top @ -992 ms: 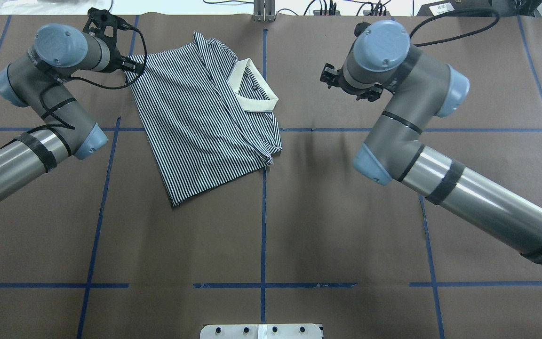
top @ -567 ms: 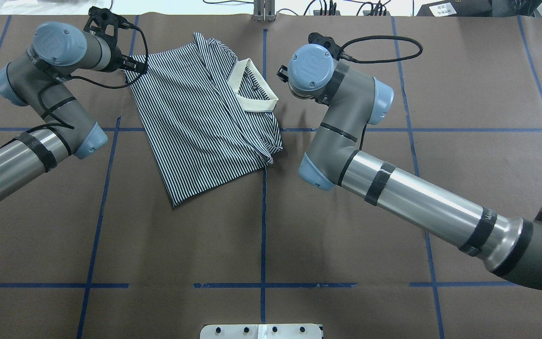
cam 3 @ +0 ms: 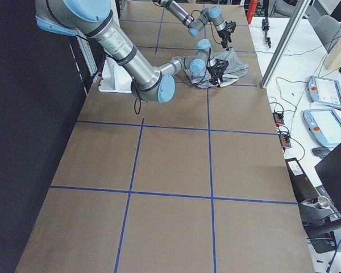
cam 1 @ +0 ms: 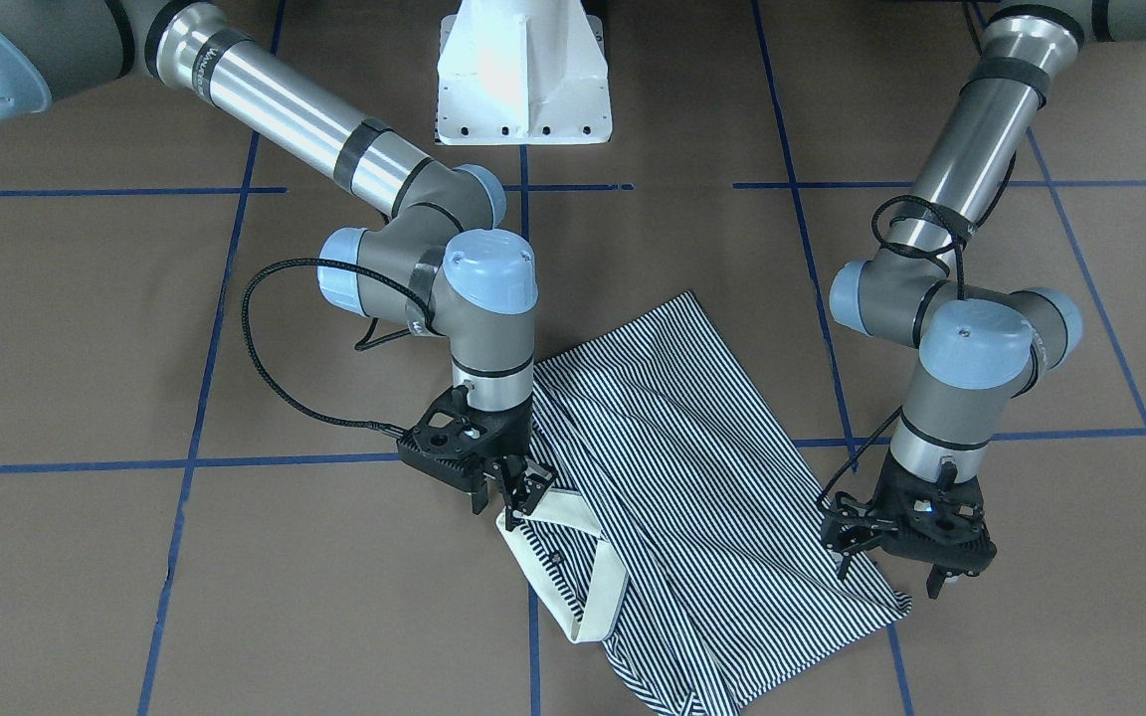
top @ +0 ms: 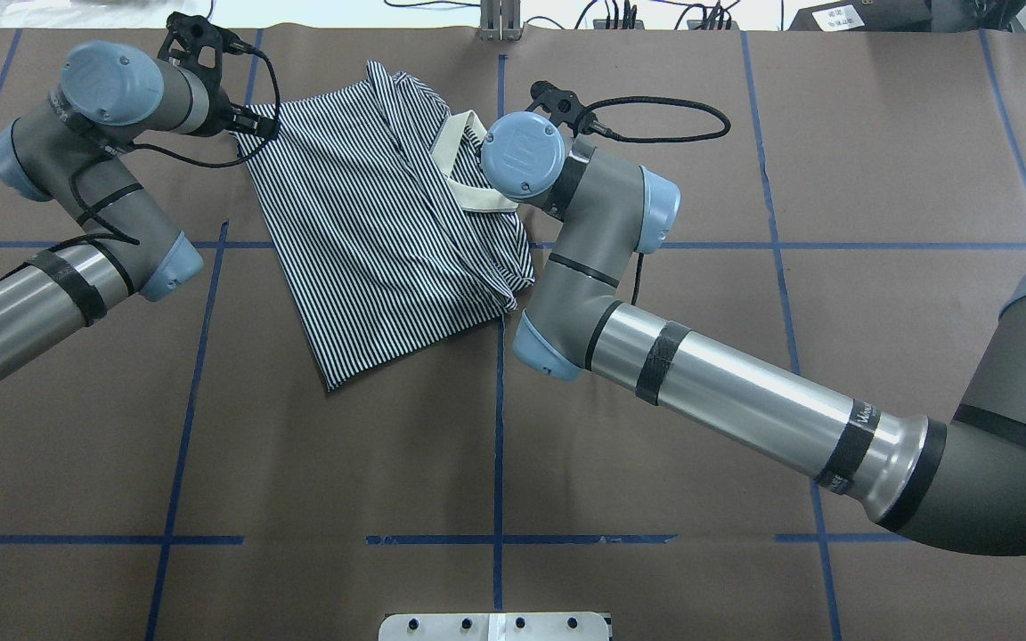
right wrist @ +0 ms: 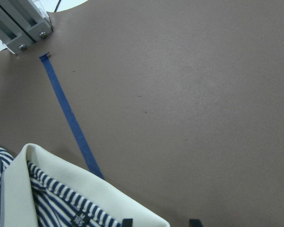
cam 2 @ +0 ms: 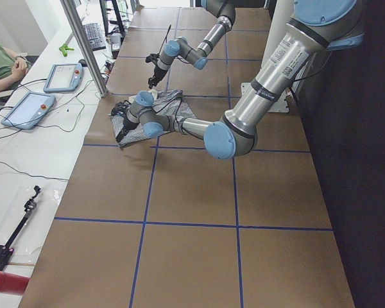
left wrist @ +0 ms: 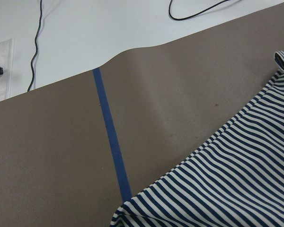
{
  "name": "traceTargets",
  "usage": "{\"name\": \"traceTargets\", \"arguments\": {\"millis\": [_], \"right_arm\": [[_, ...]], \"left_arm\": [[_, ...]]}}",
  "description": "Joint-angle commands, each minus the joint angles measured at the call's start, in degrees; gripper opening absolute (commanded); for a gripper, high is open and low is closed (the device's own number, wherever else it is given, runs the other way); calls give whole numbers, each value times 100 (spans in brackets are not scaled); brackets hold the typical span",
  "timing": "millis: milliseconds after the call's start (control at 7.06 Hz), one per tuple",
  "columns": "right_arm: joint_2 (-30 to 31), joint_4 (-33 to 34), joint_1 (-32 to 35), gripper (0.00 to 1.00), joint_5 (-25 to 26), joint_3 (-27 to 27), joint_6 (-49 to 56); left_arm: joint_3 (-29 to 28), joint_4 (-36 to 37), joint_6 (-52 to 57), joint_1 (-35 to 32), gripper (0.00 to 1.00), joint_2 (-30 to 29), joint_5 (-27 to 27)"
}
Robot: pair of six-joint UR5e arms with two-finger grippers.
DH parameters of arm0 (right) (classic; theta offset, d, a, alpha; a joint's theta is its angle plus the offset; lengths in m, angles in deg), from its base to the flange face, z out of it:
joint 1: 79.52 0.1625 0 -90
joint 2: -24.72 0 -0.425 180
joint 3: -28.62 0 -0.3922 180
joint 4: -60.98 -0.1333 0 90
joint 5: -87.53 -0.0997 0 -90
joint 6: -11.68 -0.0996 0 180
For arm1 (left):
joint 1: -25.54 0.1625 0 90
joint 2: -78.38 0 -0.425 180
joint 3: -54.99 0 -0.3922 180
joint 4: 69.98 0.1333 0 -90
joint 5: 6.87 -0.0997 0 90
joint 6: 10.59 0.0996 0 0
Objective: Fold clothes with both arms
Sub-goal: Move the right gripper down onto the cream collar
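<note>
The striped polo shirt [top: 370, 231] lies partly folded on the brown table, cream collar [top: 488, 201] toward the middle. In the front view my right gripper [cam 1: 521, 500] is low at the collar's [cam 1: 593, 587] edge. Its fingertips [right wrist: 127, 221] show apart in the right wrist view, beside the collar [right wrist: 85, 194], so it is open. My left gripper [cam 1: 889, 579] stands open over the shirt's [cam 1: 692, 497] outer far corner, fingers spread and holding nothing. The left wrist view shows striped cloth [left wrist: 236, 179], tape, the brown table and the white bench with cables.
Blue tape lines [top: 499, 427] grid the table. The white pedestal [cam 1: 523, 75] stands at the robot's side. An aluminium post [right wrist: 23, 23] rises at the far edge just beyond the collar. Tablets [cam 2: 64, 77] and cables lie on the side bench.
My right arm has swung from the right half of the table over to the shirt collar and come down there. The left arm and the shirt have not moved.
</note>
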Motion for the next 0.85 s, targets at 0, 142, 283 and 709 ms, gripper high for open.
{"name": "traceTargets", "arguments": {"millis": [0,142,283,709], "right_arm": [[-35,-168,-83,49,116,-133,-122],[-35,-168,-101,49,126,-159,-122],[-26,-168,-110,49,126,-186,-122],[-26,-168,-137,15,135,-230,-140]], "left_arm": [[81,0,-14,3,100,32,0],[99,9,-14,-6,100,33,0],[108,9,-23,3,100,41,0],[152,9,-32,3,100,41,-9]]}}
